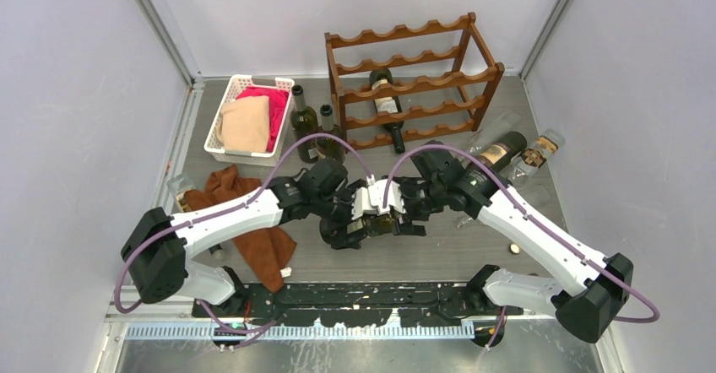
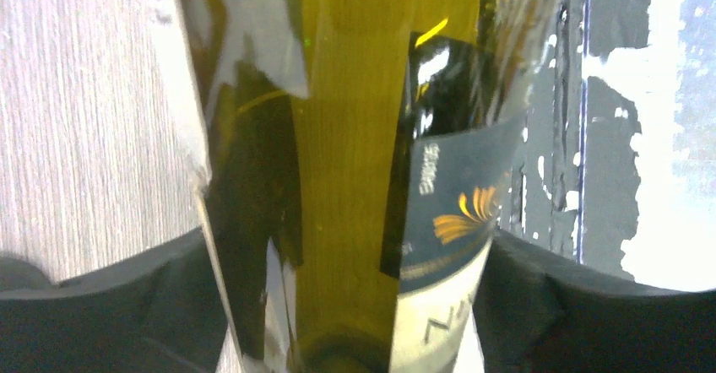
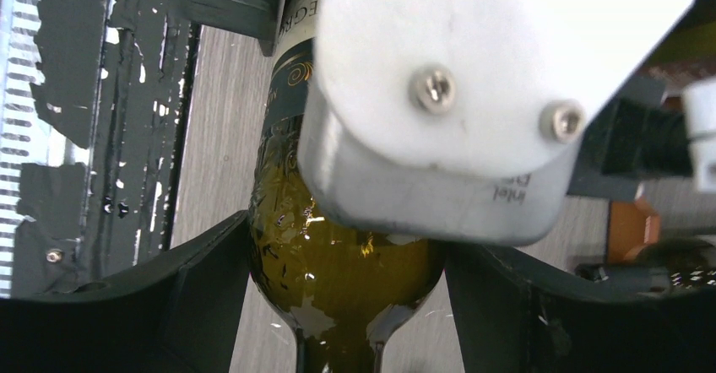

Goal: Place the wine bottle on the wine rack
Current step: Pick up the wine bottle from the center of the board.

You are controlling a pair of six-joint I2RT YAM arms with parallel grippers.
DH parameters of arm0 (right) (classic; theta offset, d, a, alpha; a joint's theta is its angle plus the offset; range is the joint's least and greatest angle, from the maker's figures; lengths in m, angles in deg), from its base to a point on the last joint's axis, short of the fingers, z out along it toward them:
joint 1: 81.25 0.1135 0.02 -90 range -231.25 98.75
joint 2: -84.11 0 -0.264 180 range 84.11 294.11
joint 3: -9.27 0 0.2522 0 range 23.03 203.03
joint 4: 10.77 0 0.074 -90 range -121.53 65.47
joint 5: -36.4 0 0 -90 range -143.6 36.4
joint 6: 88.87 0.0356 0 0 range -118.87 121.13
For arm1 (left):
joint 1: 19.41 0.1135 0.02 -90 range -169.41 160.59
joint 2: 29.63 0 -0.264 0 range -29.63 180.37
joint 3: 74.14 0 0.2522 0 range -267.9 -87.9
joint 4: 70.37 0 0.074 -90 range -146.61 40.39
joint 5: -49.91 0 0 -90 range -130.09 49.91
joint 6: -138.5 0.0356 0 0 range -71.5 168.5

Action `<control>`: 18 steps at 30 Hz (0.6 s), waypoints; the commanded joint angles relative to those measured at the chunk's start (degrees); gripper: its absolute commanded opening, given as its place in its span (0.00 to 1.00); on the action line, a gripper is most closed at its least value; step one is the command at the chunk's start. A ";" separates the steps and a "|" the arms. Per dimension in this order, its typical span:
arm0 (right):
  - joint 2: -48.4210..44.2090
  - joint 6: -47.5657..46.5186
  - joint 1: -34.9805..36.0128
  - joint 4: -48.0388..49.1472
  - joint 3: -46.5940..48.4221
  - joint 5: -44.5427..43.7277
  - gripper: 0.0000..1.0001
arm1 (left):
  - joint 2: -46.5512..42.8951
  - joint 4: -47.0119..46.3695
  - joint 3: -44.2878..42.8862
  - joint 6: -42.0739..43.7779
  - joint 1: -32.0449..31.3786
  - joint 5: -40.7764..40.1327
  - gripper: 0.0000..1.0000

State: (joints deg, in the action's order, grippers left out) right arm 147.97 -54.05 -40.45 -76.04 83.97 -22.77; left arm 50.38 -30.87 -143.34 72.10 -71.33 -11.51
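near the front middle of the grey wood-grain table [image 1: 439, 251], the olive-green glass wine bottle [image 2: 346, 137] sits between both arms. it is well apart from the dark reddish-brown wooden wine rack [image 1: 414, 78] with wavy rails at the back.

its dark label [image 2: 447, 196] carries an orange fan motif and a column of pale lettering too blurred to read. a white band below shows thin grey strokes. from the right wrist the label shows a gold swirl and cut-off letters that look like "egr".

the left gripper [image 2: 348, 246] is opening around the bottle's body, its black fingers loose on both sides. the right gripper [image 3: 346, 242] has its fingers against the glass on both sides at the shoulder, close under the left arm's white camera housing [image 3: 473, 94]. that housing bears small upside-down print, apparently "intel".

one dark labelled bottle [image 1: 387, 103] already lies tilted in the rack, neck forward. two upright green bottles [image 1: 306, 124] stand just left of the rack, between it and the left arm. several more bottles [image 1: 500, 154] lie to the rack's right. a white plastic basket [image 1: 221, 111] of pink and tan cloths sits at the back left. a brown cloth [image 1: 253, 225] lies partly under the left arm.
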 commanded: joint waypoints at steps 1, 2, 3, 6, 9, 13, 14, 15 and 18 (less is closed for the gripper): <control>-3.85 3.67 -1.90 0.84 -0.37 0.68 0.01 | -5.26 -11.49 2.34 -2.16 0.01 2.65 1.00; -4.38 4.09 -2.37 0.84 -0.70 1.09 0.01 | -5.90 -11.74 2.86 -2.18 0.00 2.48 1.00; -4.93 4.50 -2.96 0.81 -1.00 1.41 0.01 | -6.42 -11.57 3.14 -2.27 0.05 2.31 1.00; -7.10 5.92 -4.88 0.81 -2.24 2.22 0.01 | -8.47 -10.52 3.93 -2.24 0.07 1.31 1.00; -10.01 7.99 -7.26 1.20 -4.34 3.18 0.01 | -11.74 -10.51 4.85 -3.15 0.07 0.29 1.00; -15.18 12.14 -10.19 2.06 -8.00 4.33 0.01 | -16.69 -12.40 3.96 -9.62 0.07 -1.46 1.00; -16.46 13.66 -10.91 2.67 -9.05 4.40 0.01 | -17.52 -12.53 2.92 -12.13 0.07 -2.11 1.00; -17.85 15.17 -11.57 3.31 -9.92 4.46 0.01 | -18.14 -12.34 1.46 -14.43 0.14 -3.09 1.00; -21.71 20.07 -13.73 5.33 -12.15 4.54 0.01 | -18.32 -10.89 -4.38 -21.34 0.53 -6.60 1.00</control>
State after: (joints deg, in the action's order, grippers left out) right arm 131.42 -41.88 -52.08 -79.03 72.52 -22.64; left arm 33.57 -38.70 -139.71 61.21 -71.40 -13.72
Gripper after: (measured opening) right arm 0.802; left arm 0.996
